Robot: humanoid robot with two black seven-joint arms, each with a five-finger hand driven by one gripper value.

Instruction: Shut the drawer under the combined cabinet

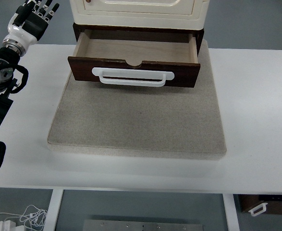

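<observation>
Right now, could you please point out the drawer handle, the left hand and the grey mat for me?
drawer handle (132, 77), top view, middle of the white bar.
left hand (34, 18), top view, back of the hand.
grey mat (138, 120), top view, bare centre.

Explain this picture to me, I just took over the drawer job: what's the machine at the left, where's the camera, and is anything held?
There is one camera, looking steeply down from the robot's own side. The machine at the upper left is the robot's left arm, ending in a left hand with fingers; they look relaxed and hold nothing. The right arm is out of view. On the white table lies a grey mat. A cream cabinet stands at its far edge. The brown drawer under it is pulled open and looks empty, with a white handle on its front.
</observation>
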